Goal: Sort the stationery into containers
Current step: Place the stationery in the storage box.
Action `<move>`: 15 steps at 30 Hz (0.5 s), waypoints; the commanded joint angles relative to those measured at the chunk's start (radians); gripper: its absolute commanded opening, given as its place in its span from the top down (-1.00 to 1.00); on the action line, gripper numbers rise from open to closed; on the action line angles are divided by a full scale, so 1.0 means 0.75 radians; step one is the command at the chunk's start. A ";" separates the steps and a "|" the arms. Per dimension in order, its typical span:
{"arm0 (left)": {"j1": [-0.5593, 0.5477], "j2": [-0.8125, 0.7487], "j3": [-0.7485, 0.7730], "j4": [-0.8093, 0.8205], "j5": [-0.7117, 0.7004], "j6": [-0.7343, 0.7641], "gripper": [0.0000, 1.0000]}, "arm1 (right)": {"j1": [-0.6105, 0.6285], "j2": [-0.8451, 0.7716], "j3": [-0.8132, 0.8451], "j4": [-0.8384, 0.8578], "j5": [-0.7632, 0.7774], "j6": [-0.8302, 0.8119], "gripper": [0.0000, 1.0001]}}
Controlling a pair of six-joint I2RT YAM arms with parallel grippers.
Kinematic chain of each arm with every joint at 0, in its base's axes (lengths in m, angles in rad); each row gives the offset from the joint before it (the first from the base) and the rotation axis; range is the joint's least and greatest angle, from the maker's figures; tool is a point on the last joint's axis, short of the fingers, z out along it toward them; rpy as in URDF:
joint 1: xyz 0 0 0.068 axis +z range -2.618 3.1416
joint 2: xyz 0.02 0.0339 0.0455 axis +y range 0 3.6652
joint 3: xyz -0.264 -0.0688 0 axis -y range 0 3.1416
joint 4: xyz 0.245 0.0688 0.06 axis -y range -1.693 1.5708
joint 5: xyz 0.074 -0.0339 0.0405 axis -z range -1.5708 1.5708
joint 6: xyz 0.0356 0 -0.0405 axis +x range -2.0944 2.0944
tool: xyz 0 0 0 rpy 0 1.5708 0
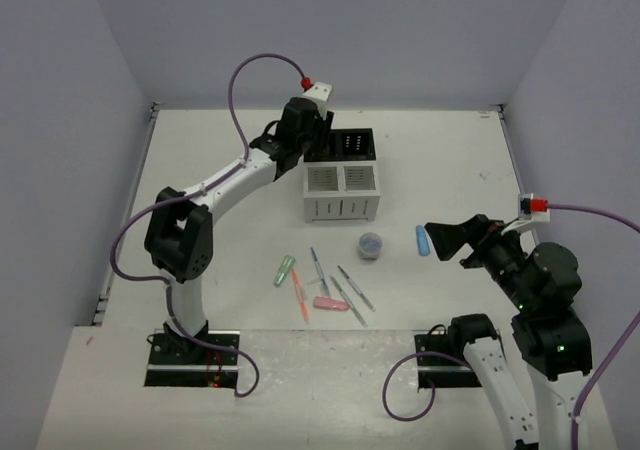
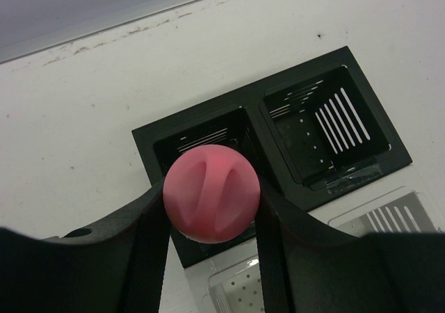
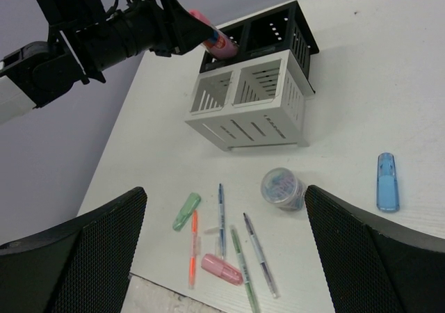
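Note:
My left gripper (image 2: 211, 212) is shut on a pink marker (image 2: 211, 193), seen end-on, held above the left black bin (image 2: 154, 140) of the four-compartment organizer (image 1: 340, 175); the right wrist view shows it tilted over that bin (image 3: 215, 40). My right gripper (image 3: 222, 195) is open and empty, well above the table. Below it lie a green marker (image 3: 186, 210), an orange pen (image 3: 193, 247), a blue pen (image 3: 222, 215), a green pen, a grey pen (image 3: 259, 254), a second pink marker (image 3: 221, 268), the round puck (image 3: 283, 188) and a blue marker (image 3: 387, 181).
The organizer's two white slotted bins (image 3: 243, 90) face the loose stationery, the black ones (image 3: 278, 28) stand behind. The left arm (image 1: 215, 190) reaches across the table's left half. Grey walls close the table's back and sides.

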 commanded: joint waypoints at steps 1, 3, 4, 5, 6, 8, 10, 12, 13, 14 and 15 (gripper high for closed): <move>0.007 0.071 0.154 -0.080 -0.035 -0.007 0.36 | -0.006 0.028 0.020 0.039 -0.018 -0.017 -0.98; 0.009 0.077 0.168 -0.098 -0.027 -0.013 0.16 | -0.006 0.033 0.011 0.042 -0.018 -0.019 -0.97; 0.007 0.072 0.171 -0.105 -0.025 -0.020 0.08 | -0.006 0.035 0.007 0.044 -0.020 -0.019 -0.97; 0.007 0.066 0.184 -0.115 -0.013 -0.029 -0.27 | -0.006 0.038 0.000 0.049 -0.020 -0.019 -0.97; 0.007 0.061 0.199 -0.125 0.000 -0.039 -0.68 | -0.004 0.040 -0.008 0.056 -0.020 -0.019 -0.97; 0.007 0.043 0.224 -0.162 0.014 -0.058 -1.00 | -0.006 0.045 -0.019 0.068 -0.029 -0.019 -0.98; 0.009 -0.004 0.227 -0.170 0.010 -0.090 -1.00 | -0.006 0.058 -0.038 0.086 -0.037 -0.015 -0.97; 0.008 -0.059 0.222 -0.177 0.005 -0.118 -1.00 | -0.006 0.073 -0.059 0.104 -0.050 -0.010 -0.98; 0.007 -0.086 0.218 -0.181 0.002 -0.130 -1.00 | -0.006 0.081 -0.070 0.112 -0.057 -0.007 -0.98; 0.007 -0.104 0.218 -0.189 0.000 -0.136 -1.00 | -0.006 0.082 -0.080 0.118 -0.063 -0.007 -0.98; 0.007 -0.132 0.217 -0.206 -0.013 -0.147 -1.00 | -0.006 0.100 -0.090 0.126 -0.075 -0.007 -0.98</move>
